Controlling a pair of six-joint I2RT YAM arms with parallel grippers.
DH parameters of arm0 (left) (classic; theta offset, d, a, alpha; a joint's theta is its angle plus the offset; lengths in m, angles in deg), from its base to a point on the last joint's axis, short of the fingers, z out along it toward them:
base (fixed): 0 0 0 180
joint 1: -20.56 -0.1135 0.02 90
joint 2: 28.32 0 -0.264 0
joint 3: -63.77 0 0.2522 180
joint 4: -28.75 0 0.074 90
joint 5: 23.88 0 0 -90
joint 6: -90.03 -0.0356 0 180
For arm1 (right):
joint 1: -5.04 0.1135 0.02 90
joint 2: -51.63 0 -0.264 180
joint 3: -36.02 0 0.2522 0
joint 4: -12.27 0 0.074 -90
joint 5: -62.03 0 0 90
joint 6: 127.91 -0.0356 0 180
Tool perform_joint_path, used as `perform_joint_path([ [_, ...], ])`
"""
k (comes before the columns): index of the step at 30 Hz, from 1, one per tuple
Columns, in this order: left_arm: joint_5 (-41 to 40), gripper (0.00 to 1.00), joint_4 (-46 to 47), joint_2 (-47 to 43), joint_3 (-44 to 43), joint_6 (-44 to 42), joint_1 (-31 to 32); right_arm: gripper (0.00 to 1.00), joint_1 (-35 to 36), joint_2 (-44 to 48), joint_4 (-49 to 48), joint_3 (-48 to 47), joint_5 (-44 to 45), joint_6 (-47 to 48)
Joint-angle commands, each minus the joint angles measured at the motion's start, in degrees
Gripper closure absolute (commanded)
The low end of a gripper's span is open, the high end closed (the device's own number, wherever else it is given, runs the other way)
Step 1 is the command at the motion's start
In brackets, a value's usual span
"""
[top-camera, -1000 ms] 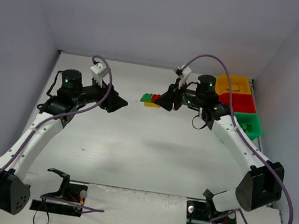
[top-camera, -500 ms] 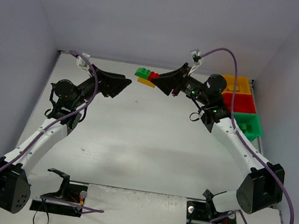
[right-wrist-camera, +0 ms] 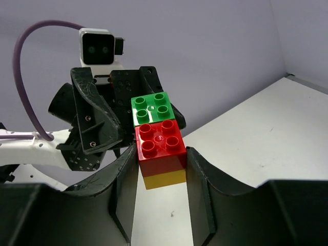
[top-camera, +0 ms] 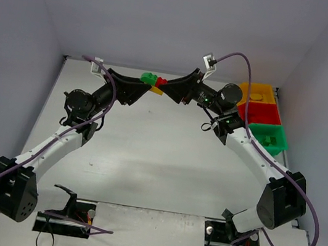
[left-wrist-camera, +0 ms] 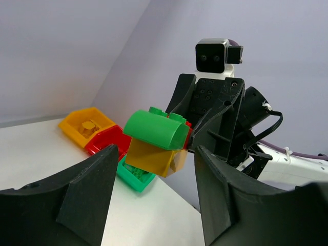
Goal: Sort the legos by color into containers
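Observation:
My right gripper (right-wrist-camera: 161,154) is shut on a stuck-together stack of legos held in the air at the back: a red brick (right-wrist-camera: 160,146) over a yellow one (right-wrist-camera: 164,178), with a green brick (right-wrist-camera: 152,108) on the far end. From above, the stack (top-camera: 153,82) hangs between the two grippers. My left gripper (left-wrist-camera: 156,169) faces it, open, its fingers (left-wrist-camera: 87,195) on either side of the green (left-wrist-camera: 154,130) and yellow (left-wrist-camera: 151,158) end without touching. The yellow (top-camera: 244,89), red (top-camera: 247,111) and green (top-camera: 279,141) containers sit at the back right.
The bins show in the left wrist view too: the yellow bin (left-wrist-camera: 69,125), the red bin (left-wrist-camera: 100,146) and the green bin (left-wrist-camera: 128,179), with bricks inside the yellow and green ones. Grey walls enclose the white table (top-camera: 158,159). Both arms meet above its far edge.
The right gripper has lifted the stack and carried it left and back. The left arm has swung right to meet it, and its jaws have narrowed around the stack's end.

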Motion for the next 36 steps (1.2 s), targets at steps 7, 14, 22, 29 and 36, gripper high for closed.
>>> perform_joint_path([
  [7,-0.4,0.48,6.3,-1.1,-2.5,-0.3,0.2,1.0,0.2,0.9,-9.2,-0.3,-1.4,-2.6],
  [14,1.4,0.58,8.4,1.3,-3.9,2.5,0.2,1.0,0.3,0.1,-12.5,1.3,-2.3,-4.7],
  [22,1.3,0.59,9.1,1.6,-3.9,3.7,0.4,1.0,0.3,0.1,-12.4,2.7,-2.4,-4.1],
  [29,2.1,0.73,9.3,2.6,-3.2,5.3,1.0,1.0,0.4,-0.3,-13.5,3.0,-2.5,-4.6],
  [36,4.3,0.83,9.4,3.2,-2.3,6.7,2.5,1.0,0.5,-0.9,-15.1,3.4,-2.4,-5.7],
])
